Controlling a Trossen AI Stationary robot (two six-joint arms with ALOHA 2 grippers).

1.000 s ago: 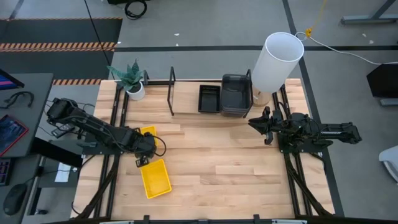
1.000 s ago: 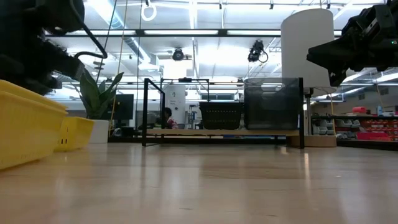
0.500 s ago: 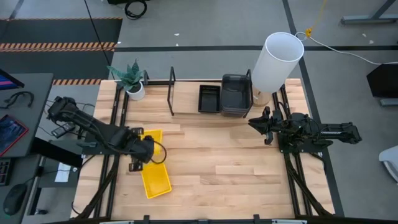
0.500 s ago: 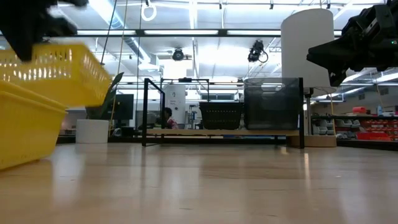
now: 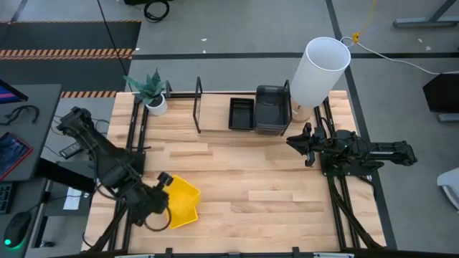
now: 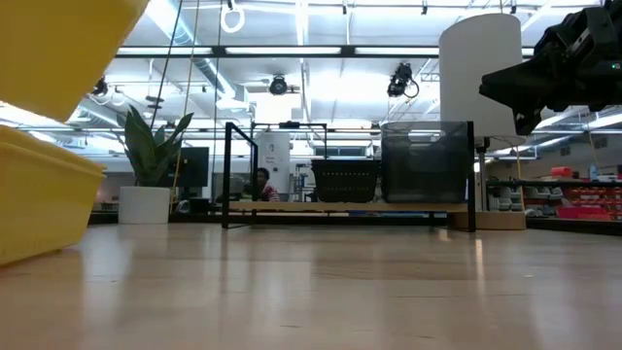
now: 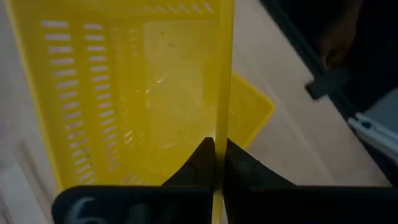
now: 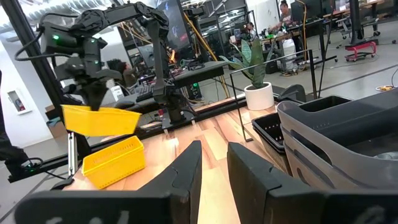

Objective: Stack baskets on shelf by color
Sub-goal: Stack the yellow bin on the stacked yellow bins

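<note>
In the low view, the picture's edge at 10 o'clock is cutting off the lifted yellow basket (image 6: 58, 44), and the left gripper (image 5: 159, 190) is staying hidden.

I counted two yellow baskets (image 8: 112, 158), one black basket (image 5: 241, 113), a grey basket stack (image 5: 272, 109), one plant (image 5: 151, 90), one white cylinder (image 5: 319, 70).

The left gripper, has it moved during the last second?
Yes. The left gripper, shut on a yellow basket, went from beside the plant side toward the table's near edge, over the other yellow basket.
</note>
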